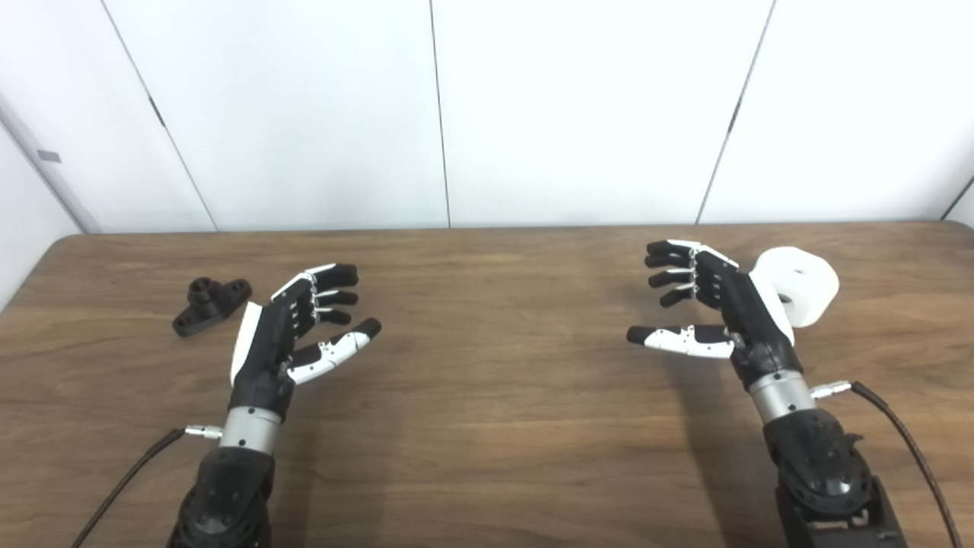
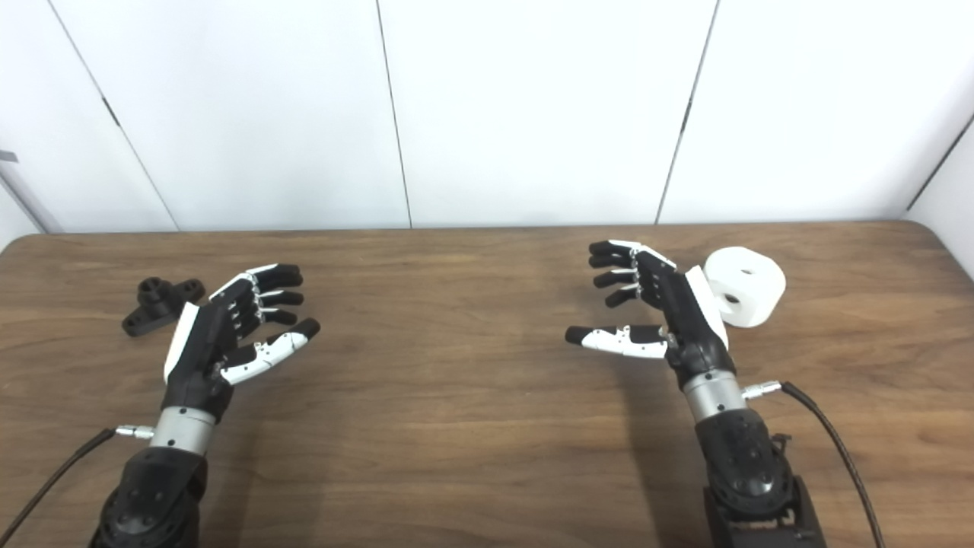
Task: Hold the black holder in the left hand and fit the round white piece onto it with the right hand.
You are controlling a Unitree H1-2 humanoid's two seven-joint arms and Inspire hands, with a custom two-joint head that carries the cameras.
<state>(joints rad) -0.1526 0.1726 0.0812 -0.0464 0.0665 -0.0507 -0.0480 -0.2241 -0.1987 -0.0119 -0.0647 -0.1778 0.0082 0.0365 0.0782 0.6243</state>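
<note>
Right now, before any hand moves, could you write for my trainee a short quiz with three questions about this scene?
1. True or false: the left hand already holds the small black plastic holder.
2. The round white piece with a hole lies: A) beside the black holder, B) just beyond the right hand, C) at the middle of the brown wooden table.
3. Complete: both hands are ____, with fingers apart.

Key: 1 false, the holder lies on the table beyond that hand. 2 B. 3 open.
</note>
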